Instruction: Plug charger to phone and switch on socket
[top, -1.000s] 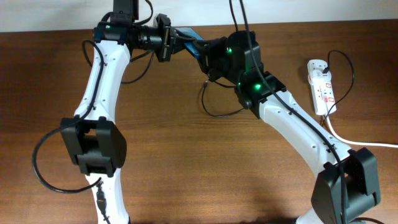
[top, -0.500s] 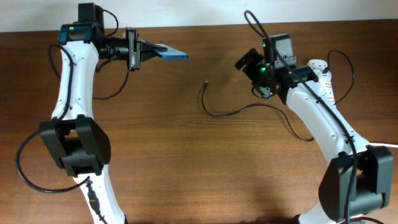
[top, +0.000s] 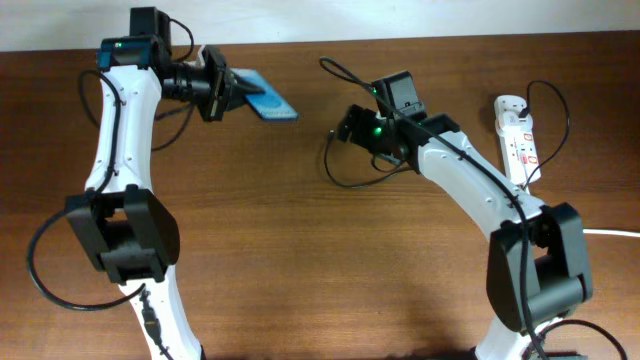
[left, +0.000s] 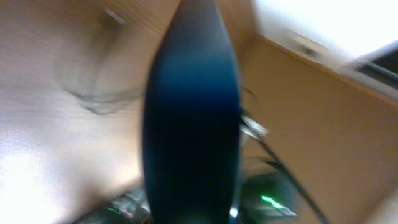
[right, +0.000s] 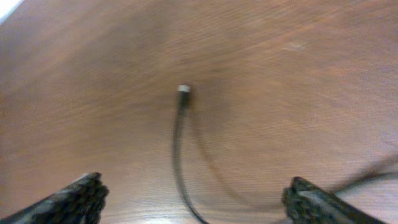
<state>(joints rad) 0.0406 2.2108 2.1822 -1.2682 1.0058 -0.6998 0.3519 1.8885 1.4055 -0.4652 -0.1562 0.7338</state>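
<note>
The phone (top: 268, 100), blue screen up, is held above the table at the far left, with my left gripper (top: 232, 92) shut on its near end. In the left wrist view the phone (left: 193, 112) is a dark blur filling the middle. The charger, a thin black cable, lies in a loop on the wood, its plug tip (top: 331, 137) free. My right gripper (top: 347, 124) hovers open just right of that tip. In the right wrist view the plug tip (right: 184, 89) lies ahead of the right gripper (right: 199, 202), and the cable (right: 176, 155) runs between the spread fingers (right: 81, 198). The socket (top: 517, 133) lies at the right edge.
A thick white cord (top: 560, 222) runs from the socket towards the right front. The robots' own black cables loop beside each arm, one by the left base (top: 50, 270). The brown wooden table (top: 300, 270) ends at a pale wall at the back.
The arms parted from the middle; the left one carried the phone away to the left. The right gripper opened wide, swung right, then came back beside the plug tip lying on the table.
</note>
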